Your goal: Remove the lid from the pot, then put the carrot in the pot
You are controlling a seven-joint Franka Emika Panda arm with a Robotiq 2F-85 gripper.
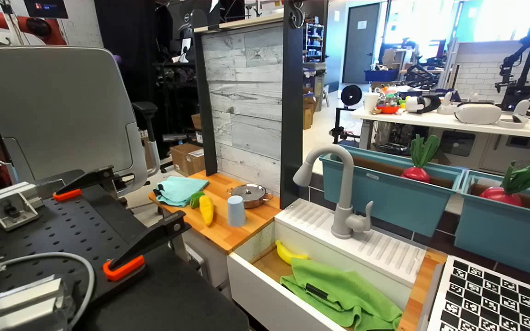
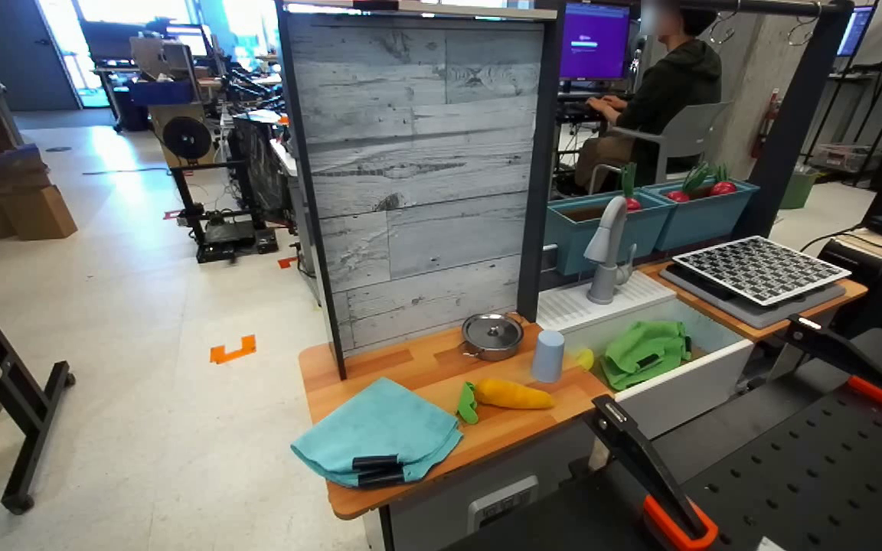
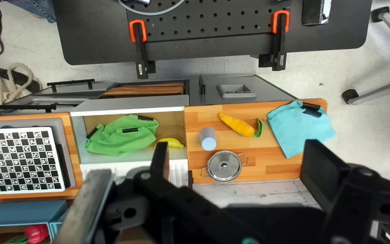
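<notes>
The small silver pot (image 1: pixel 256 202) stands on the wooden counter near the grey plank wall, and it also shows in an exterior view (image 2: pixel 496 353). The round grey lid (image 3: pixel 222 169) sits on the pot and covers its opening; it shows in both exterior views (image 1: pixel 250 191) (image 2: pixel 492 330). The orange-yellow carrot (image 3: pixel 238 125) with a green top lies on the counter between the cup and the teal cloth, and shows in both exterior views (image 1: pixel 206 210) (image 2: pixel 514 394). My gripper (image 3: pixel 237 145) is wide open and empty, high above the counter. It is out of both exterior views.
A grey-blue cup (image 3: pixel 208 138) stands close to the pot. A teal cloth (image 2: pixel 380 428) lies at the counter's end. A sink (image 2: pixel 686 376) with a faucet (image 1: pixel 345 184) holds a green cloth (image 1: pixel 334 285) and a banana (image 1: pixel 288 253). The plank wall (image 2: pixel 426 168) rises behind the pot.
</notes>
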